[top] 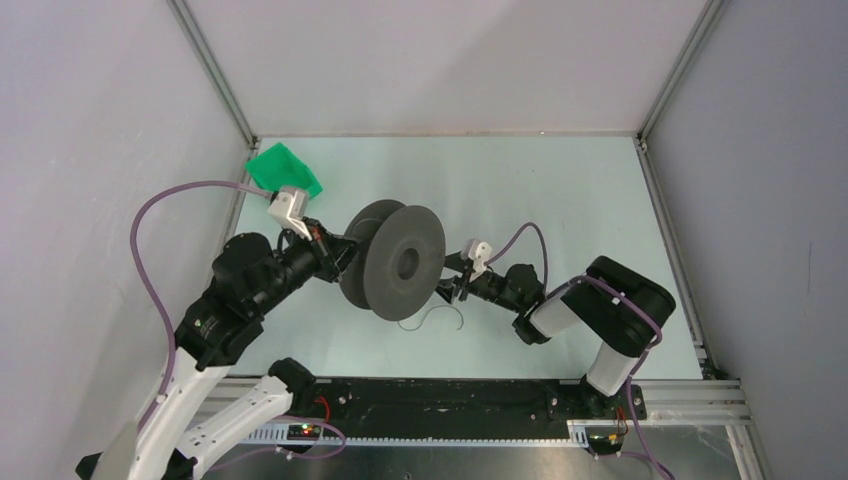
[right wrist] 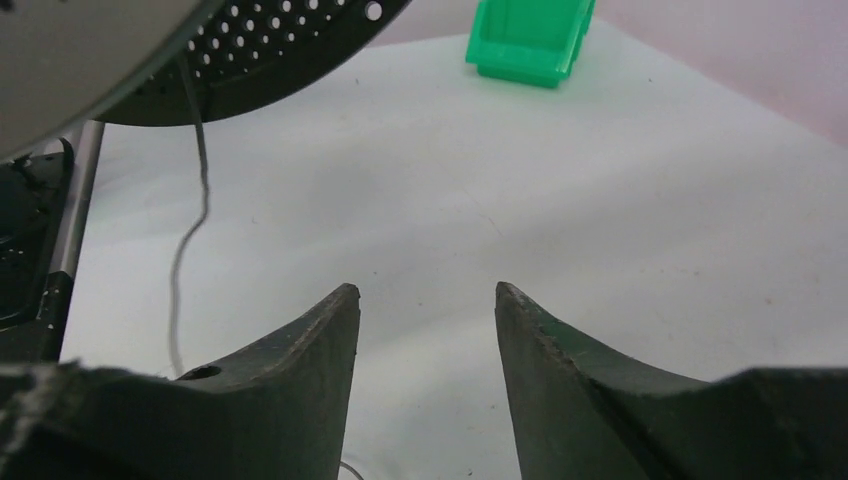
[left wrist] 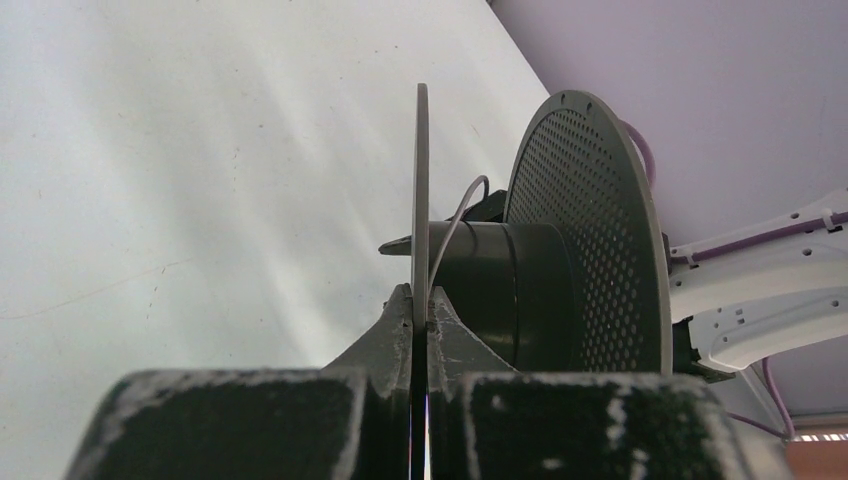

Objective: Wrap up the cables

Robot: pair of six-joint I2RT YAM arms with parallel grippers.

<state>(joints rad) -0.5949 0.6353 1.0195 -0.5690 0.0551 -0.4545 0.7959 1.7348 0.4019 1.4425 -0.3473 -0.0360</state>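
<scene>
A dark grey spool (top: 395,262) with two round flanges is held up above the table's middle. My left gripper (top: 345,255) is shut on the rim of its left flange; in the left wrist view the fingertips (left wrist: 421,312) pinch the thin flange (left wrist: 421,180), with the hub and the perforated flange (left wrist: 590,230) beyond. A thin cable (left wrist: 455,225) runs off the hub. It hangs from the spool (right wrist: 195,190) in the right wrist view and curls loosely on the table (top: 440,318). My right gripper (top: 455,287) is open and empty (right wrist: 427,295), just right of the spool.
A green bin (top: 285,168) sits at the back left, also in the right wrist view (right wrist: 527,35). Purple hoses run along both arms. Walls enclose the table on three sides.
</scene>
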